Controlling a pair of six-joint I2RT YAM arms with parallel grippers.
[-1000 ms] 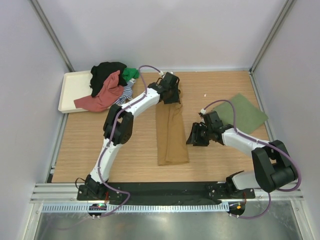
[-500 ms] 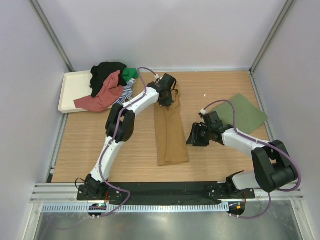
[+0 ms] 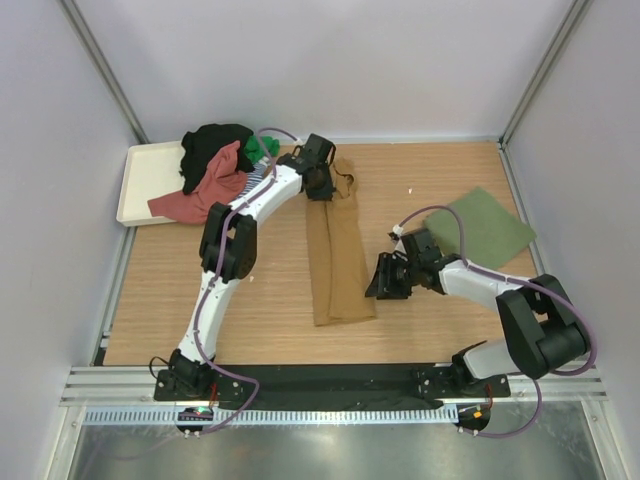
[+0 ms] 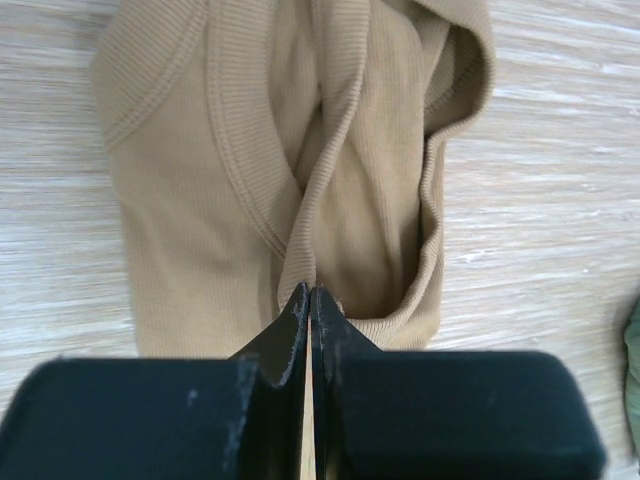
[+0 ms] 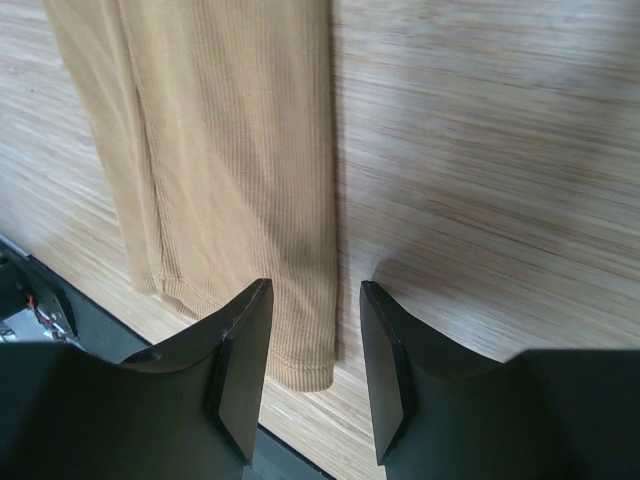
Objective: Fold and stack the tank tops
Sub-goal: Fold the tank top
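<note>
A mustard brown tank top [image 3: 338,255] lies folded lengthwise into a long strip in the middle of the table. My left gripper [image 3: 322,183] is at its far end, shut on a strap edge; the wrist view shows the ribbed strap [image 4: 300,240] running into the closed tips [image 4: 308,295]. My right gripper [image 3: 385,278] is open and empty just right of the strip's near end. In its wrist view the fingers [image 5: 245,340] straddle the top's right hem corner [image 5: 300,350]. A folded olive green top [image 3: 485,225] lies flat at the right.
A cream tray [image 3: 145,180] at the far left holds a pile of tops: black [image 3: 212,145], red [image 3: 205,190], bright green [image 3: 262,148] and striped [image 3: 252,185]. Grey walls close in the table's back and sides. A black strip runs along the near edge [image 3: 330,378].
My left gripper has shut on the mustard top's upper end and moved slightly left. My right gripper has shifted slightly left, closer to the top's lower right edge.
</note>
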